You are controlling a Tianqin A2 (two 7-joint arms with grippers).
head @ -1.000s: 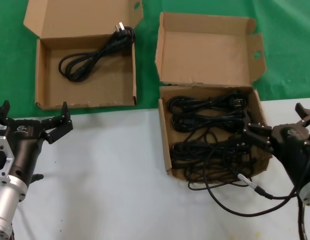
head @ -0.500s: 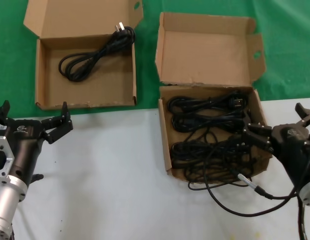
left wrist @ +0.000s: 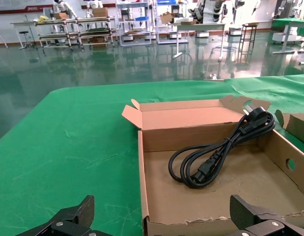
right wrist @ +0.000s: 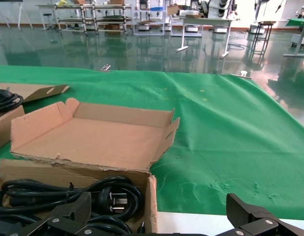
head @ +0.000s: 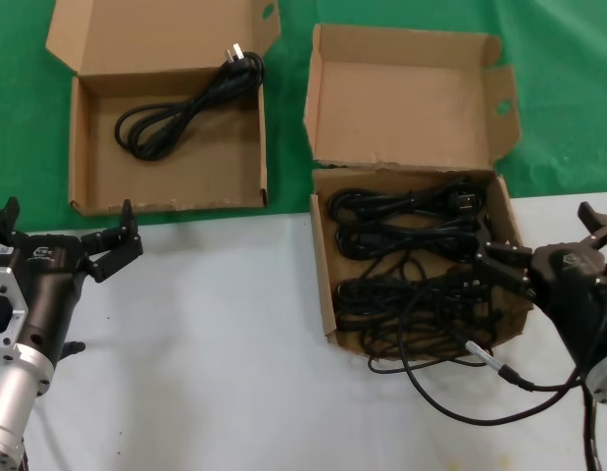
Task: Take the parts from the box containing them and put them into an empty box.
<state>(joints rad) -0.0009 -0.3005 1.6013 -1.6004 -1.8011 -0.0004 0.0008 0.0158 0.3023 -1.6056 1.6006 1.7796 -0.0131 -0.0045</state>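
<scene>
At three o'clock, right gripper (head: 550, 257) open at right edge of box of cords (head: 411, 265), idle; left gripper (head: 66, 235) open, idle at nine.

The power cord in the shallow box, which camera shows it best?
The left wrist view: the power cord lies in the wide box close up, loop and plug clear. The head view shows it whole but smaller. The right wrist view catches only an edge.

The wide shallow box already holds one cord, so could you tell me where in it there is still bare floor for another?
In the wide shallow box, the power cord lies along the lid side toward the far right corner. The floor along the near wall and left wall is bare. The squarish box is crowded with cords.
</scene>
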